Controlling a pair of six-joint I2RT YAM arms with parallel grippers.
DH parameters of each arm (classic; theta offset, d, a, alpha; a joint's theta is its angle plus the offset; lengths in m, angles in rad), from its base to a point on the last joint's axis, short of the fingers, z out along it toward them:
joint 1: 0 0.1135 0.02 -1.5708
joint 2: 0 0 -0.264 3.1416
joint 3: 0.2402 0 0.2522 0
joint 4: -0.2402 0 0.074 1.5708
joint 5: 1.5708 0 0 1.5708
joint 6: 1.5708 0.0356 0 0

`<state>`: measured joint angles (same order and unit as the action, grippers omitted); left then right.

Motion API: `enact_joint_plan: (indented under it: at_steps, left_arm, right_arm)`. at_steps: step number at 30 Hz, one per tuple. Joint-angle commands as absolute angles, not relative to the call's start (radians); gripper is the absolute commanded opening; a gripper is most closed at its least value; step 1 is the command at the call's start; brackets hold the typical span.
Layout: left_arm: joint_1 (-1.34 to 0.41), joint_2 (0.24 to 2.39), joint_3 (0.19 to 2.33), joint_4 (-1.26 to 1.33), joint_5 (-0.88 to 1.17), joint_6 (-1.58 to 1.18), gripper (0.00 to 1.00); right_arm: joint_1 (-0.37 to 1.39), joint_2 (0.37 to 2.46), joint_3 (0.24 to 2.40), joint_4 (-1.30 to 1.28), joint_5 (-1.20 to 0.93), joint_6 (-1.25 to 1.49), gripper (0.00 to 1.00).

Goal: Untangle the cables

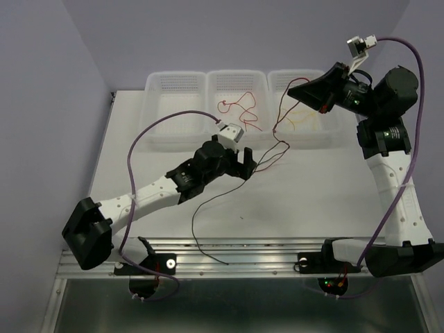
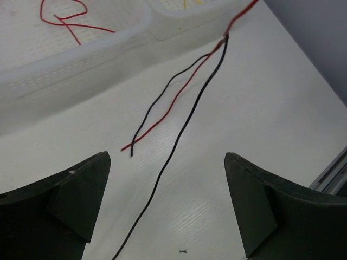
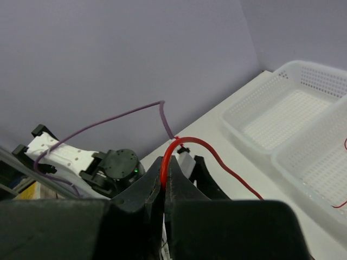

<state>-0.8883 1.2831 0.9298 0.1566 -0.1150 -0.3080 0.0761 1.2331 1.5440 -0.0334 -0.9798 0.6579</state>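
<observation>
Cables, thin flexible wires, are partly sorted: one curly red wire [image 1: 239, 109] lies alone in the middle white plastic basket [image 1: 236, 73], and a yellow wire [image 1: 303, 118] in the right basket [image 1: 277, 73]. Another red wire [image 3: 190, 142] and a long black wire [image 1: 208, 208] cross on the white table [image 1: 333, 201], not yet separated. The right gripper [image 3: 164, 172] is clamped on this red wire, lifted. The left gripper [image 2: 168, 157] hangs over them with jaws wide apart and empty.

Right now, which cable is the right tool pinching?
The red cable that rises from the table; the other red one lies in the middle basket.
</observation>
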Motion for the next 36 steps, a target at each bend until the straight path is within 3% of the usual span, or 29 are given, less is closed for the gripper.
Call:
enact_joint_plan:
  at_steps: [1, 13, 15, 16, 17, 18, 19, 25, 28, 36]
  left_arm:
    - [-0.888, 1.364, 0.946, 0.410, 0.115, -0.098, 0.99]
    - [-0.870, 1.600, 1.172, 0.402, 0.080, -0.048, 0.99]
    - [-0.868, 1.605, 1.183, 0.393, 0.086, -0.051, 0.84]
    - [-0.868, 1.595, 1.183, 0.388, 0.081, -0.057, 0.68]
    - [-0.868, 1.583, 1.166, 0.388, 0.057, -0.078, 0.29]
    - [-0.868, 1.566, 1.146, 0.390, 0.031, -0.089, 0.10]
    - [-0.867, 1.528, 1.094, 0.391, 0.011, -0.106, 0.00]
    - [-0.799, 1.411, 0.933, 0.264, -0.374, -0.325, 0.00]
    - [-0.579, 1.401, 0.910, 0.151, -0.347, -0.452, 0.00]
    - [-0.269, 1.494, 0.945, -0.128, -0.318, -0.652, 0.00]
  right_arm:
    - [0.094, 1.233, 1.623, 0.057, -1.035, 0.721, 0.01]
    - [0.103, 1.249, 1.654, 0.158, -1.100, 0.851, 0.01]
    - [0.103, 1.244, 1.657, 0.144, -1.094, 0.845, 0.01]
    - [0.103, 1.243, 1.657, 0.134, -1.063, 0.829, 0.01]
    - [0.103, 1.241, 1.660, 0.111, -1.043, 0.789, 0.01]
    - [0.103, 1.244, 1.680, 0.045, -0.982, 0.767, 0.01]
    - [0.103, 1.246, 1.692, 0.016, -0.950, 0.740, 0.01]
    - [0.103, 1.336, 1.888, -0.241, -0.660, 0.592, 0.01]
    - [0.103, 1.380, 1.988, -0.327, -0.534, 0.539, 0.01]
    - [0.103, 1.397, 2.075, -0.423, -0.346, 0.474, 0.01]
